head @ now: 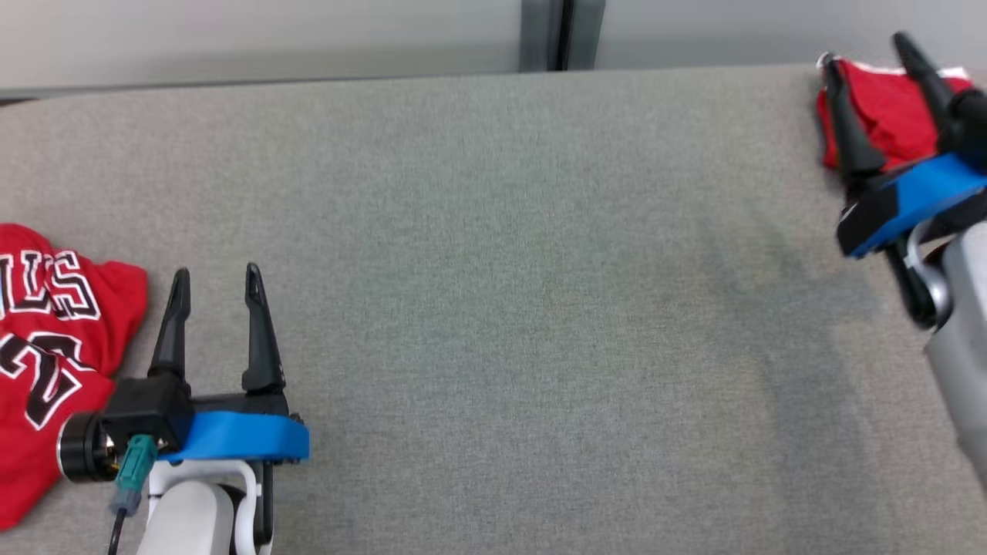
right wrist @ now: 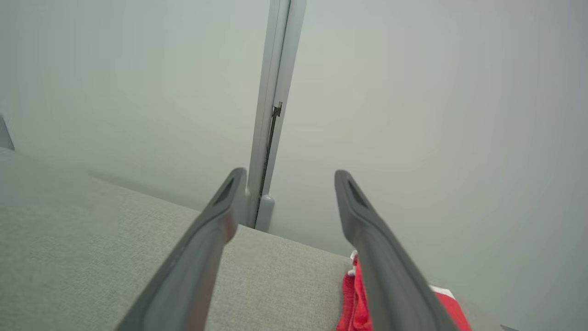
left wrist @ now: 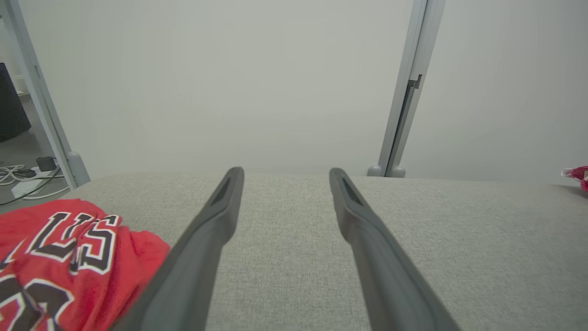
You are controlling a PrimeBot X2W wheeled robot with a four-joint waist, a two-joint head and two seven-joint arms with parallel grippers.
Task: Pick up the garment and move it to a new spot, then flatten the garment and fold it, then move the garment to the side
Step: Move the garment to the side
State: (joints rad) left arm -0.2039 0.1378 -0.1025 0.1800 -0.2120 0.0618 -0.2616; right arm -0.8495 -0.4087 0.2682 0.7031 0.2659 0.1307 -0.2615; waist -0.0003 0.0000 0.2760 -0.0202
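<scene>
Grey woven tabletop (head: 493,308) meets a pale wall (head: 231,31); left pincer (head: 217,271) and right pincer (head: 865,52) gape empty.

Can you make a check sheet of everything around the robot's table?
Surface: grey fabric table, flat.
Job's things: small red garment at the far right corner.
Clutter: red lettered jersey, crumpled, at the left edge.
Grippers: left gripper open, beside the jersey; right gripper open, over the red garment.
Cables: loose cables on the floor, left of the table.
Surroundings: pale wall, grey post.
</scene>
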